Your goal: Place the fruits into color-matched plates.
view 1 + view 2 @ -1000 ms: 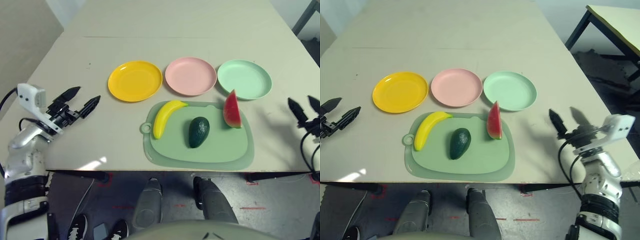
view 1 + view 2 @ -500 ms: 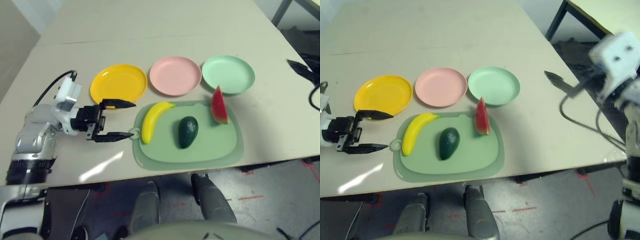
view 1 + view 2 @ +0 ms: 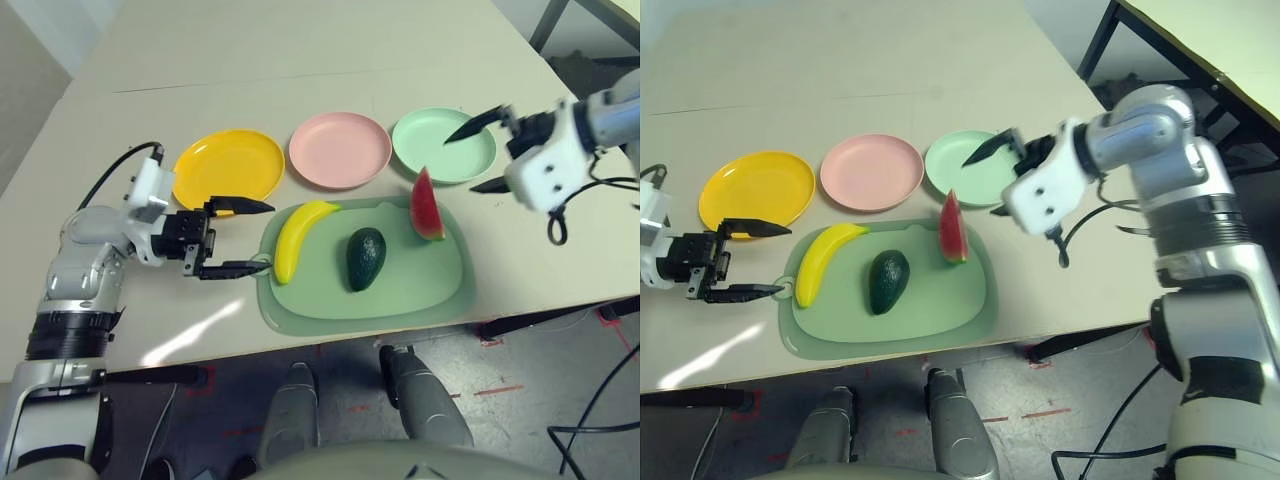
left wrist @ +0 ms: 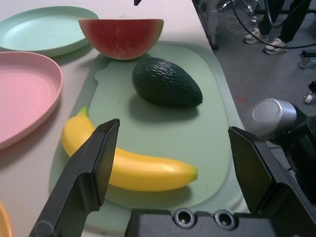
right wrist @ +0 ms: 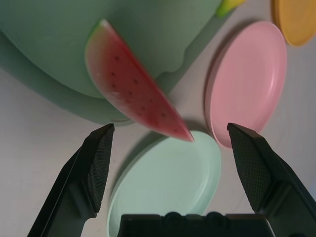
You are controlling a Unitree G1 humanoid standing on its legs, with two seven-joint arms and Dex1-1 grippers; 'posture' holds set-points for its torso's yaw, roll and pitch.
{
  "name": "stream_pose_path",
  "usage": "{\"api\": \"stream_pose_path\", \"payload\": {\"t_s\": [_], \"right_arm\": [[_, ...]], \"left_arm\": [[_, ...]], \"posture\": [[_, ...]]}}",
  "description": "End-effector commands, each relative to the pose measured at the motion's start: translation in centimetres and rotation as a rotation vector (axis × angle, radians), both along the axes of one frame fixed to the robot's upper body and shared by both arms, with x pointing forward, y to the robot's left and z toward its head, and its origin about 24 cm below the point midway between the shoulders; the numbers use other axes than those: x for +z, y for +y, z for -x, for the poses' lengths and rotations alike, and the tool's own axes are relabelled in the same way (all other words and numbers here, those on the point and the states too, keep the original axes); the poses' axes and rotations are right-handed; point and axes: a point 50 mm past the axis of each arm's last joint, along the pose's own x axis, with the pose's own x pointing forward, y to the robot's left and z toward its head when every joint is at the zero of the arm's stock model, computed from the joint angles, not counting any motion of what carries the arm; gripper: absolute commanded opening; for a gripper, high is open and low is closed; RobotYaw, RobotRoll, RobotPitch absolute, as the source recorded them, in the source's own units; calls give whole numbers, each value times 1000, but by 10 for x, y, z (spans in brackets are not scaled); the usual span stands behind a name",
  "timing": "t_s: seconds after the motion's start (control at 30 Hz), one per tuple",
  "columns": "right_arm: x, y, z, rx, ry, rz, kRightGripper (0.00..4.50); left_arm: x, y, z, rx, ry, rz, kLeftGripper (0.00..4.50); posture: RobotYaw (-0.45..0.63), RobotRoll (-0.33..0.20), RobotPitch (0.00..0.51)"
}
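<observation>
The yellow banana (image 3: 300, 235), dark green avocado (image 3: 366, 258) and red watermelon wedge (image 3: 427, 205) lie on a green cutting mat (image 3: 410, 295). Behind the mat stand the yellow plate (image 3: 228, 170), pink plate (image 3: 340, 150) and mint green plate (image 3: 443, 145), all empty. My left gripper (image 3: 264, 236) is open at the mat's left edge, its fingers (image 4: 86, 177) pointing at the banana (image 4: 133, 168) from just short of it. My right gripper (image 3: 460, 163) is open, hovering over the mint plate's near rim, just right of the watermelon (image 5: 133, 89).
The table's front edge runs just below the mat. At the far right a dark-legged second table (image 3: 1160, 30) stands beyond the table's edge. Cables (image 3: 590, 180) hang from my right forearm.
My right arm has swung in from the far right to hover over the mint plate beside the watermelon. My left gripper stays open by the banana's end. The camera has shifted.
</observation>
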Motion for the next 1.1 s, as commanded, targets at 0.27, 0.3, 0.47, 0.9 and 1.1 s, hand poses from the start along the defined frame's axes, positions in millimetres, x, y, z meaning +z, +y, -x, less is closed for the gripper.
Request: {"api": "stream_pose_path", "payload": {"t_s": [0.27, 0.3, 0.47, 0.9, 1.1], "right_arm": [[-14, 20, -18, 60, -33, 109, 4467], [-16, 21, -19, 63, -34, 109, 4467], [-29, 26, -20, 87, -11, 145, 4467], [-54, 34, -24, 102, 39, 203, 4467], [-66, 33, -24, 99, 67, 230, 4467]], "left_arm": [[3, -4, 3, 5, -19, -17, 4500], [2, -5, 3, 4, -19, -18, 4500], [3, -7, 2, 4, -19, -11, 4500], [-3, -11, 5, -7, -12, -49, 4500], [-4, -12, 6, -6, -10, -58, 4500]], "posture": [[-81, 0, 185], [-79, 0, 187], [-75, 0, 195], [-40, 0, 213], [-30, 0, 217]]}}
